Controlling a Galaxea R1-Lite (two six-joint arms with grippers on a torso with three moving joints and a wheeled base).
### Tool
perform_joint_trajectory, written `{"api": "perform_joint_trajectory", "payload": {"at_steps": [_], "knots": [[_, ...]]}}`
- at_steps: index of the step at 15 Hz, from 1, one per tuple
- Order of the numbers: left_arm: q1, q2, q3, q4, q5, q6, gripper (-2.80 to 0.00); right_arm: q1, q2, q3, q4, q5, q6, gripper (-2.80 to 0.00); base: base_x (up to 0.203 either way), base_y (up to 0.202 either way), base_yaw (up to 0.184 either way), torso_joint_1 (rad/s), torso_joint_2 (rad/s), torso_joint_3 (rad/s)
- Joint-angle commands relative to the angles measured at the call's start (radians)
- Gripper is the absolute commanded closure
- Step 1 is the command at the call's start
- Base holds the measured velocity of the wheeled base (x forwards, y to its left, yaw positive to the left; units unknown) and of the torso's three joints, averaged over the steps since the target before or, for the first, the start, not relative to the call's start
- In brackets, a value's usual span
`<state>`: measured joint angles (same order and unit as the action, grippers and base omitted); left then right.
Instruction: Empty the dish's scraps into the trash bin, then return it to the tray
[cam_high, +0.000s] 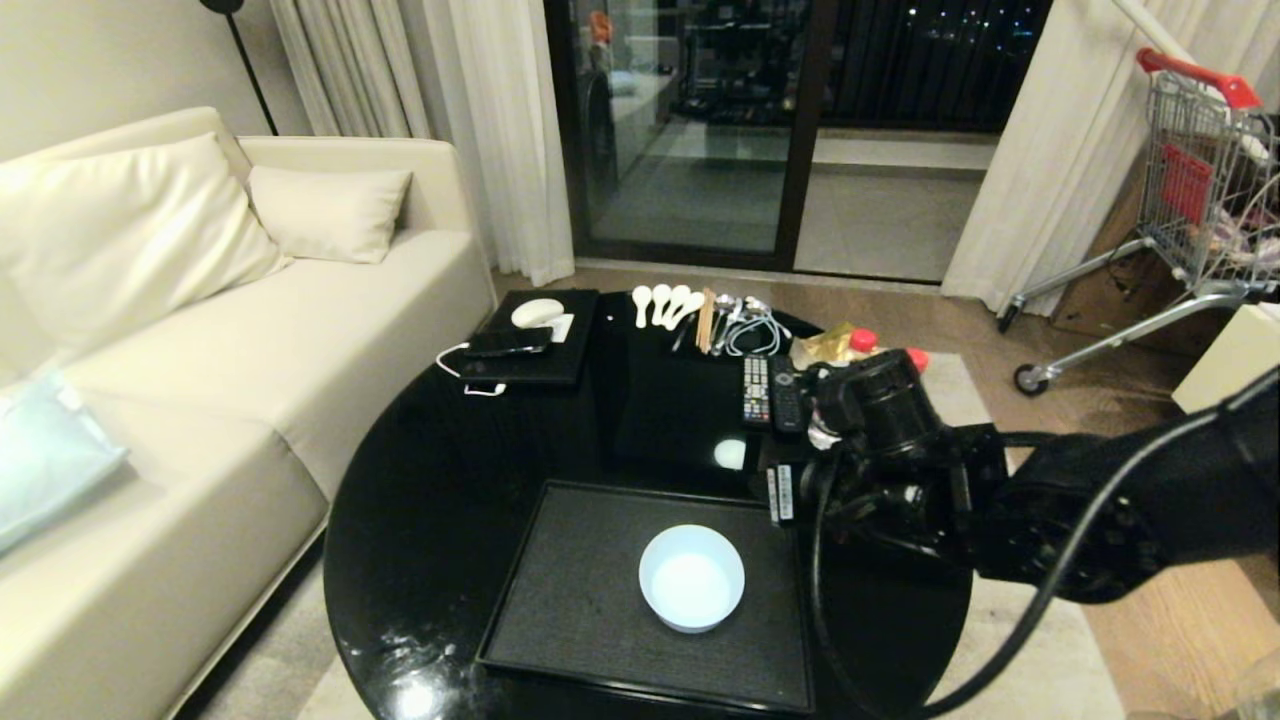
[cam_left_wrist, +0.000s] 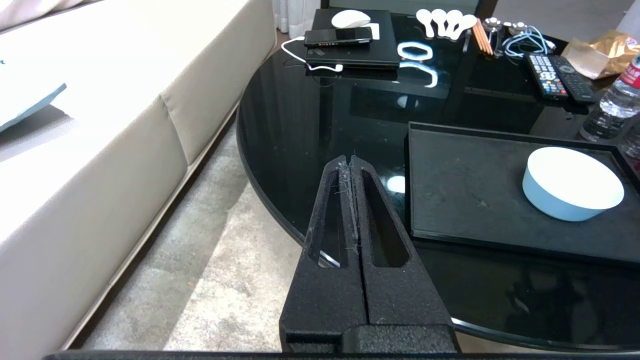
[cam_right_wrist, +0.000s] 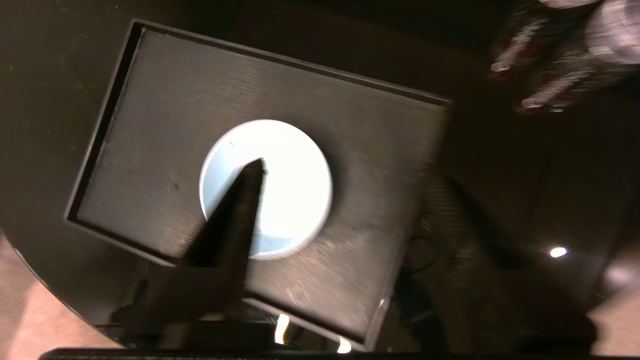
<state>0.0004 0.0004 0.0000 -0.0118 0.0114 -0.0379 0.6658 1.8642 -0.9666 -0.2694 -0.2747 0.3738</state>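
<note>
Sofa (cam_high: 200, 330) at 9 o'clock of the round black table (cam_high: 450, 480). Tray (cam_high: 580, 600) lies flat at the table's 6 o'clock edge. Right arm (cam_high: 1100, 510) enters from 3 o'clock, above the tray's right rim. Dish (cam_high: 692, 577) stands upright on the tray, right of its centre, with no scraps inside. Right gripper (cam_right_wrist: 345, 175) hangs above the tray, fingers spread; one finger (cam_right_wrist: 235, 210) shows over the dish, touching nothing. Left gripper (cam_left_wrist: 352, 200) sits off the table's 7 o'clock edge, fingers pressed together. Remotes (cam_high: 770, 392) and spoons (cam_high: 662, 303) lie toward 12 o'clock
</note>
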Motion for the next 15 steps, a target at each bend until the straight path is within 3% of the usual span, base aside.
{"api": "perform_joint_trajectory", "payload": {"at_steps": [1, 4, 9, 12, 15], "knots": [[0.001, 0.000, 0.000, 0.000, -0.001, 0.000, 0.00, 0.015, -0.136, 0.081, -0.006, -0.046, -0.009, 0.00, 0.000, 0.000, 0.000, 0.000, 0.00, 0.000], [0.001, 0.000, 0.000, 0.000, -0.001, 0.000, 0.00, 0.014, -0.233, 0.173, -0.008, -0.121, -0.012, 0.00, 0.000, 0.000, 0.000, 0.000, 0.00, 0.000], [0.000, 0.000, 0.000, 0.000, -0.001, 0.000, 0.00, -0.043, -0.451, 0.394, -0.044, -0.165, -0.022, 0.00, 0.000, 0.000, 0.000, 0.000, 0.00, 0.000], [0.000, 0.000, 0.000, 0.000, 0.000, 0.000, 0.00, -0.141, -0.591, 0.544, -0.048, -0.190, -0.047, 0.00, 0.000, 0.000, 0.000, 0.000, 0.00, 0.000], [0.001, 0.000, 0.000, 0.000, 0.001, 0.000, 0.00, -0.305, -0.724, 0.710, -0.082, -0.193, -0.145, 0.00, 0.000, 0.000, 0.000, 0.000, 0.00, 0.000]]}}
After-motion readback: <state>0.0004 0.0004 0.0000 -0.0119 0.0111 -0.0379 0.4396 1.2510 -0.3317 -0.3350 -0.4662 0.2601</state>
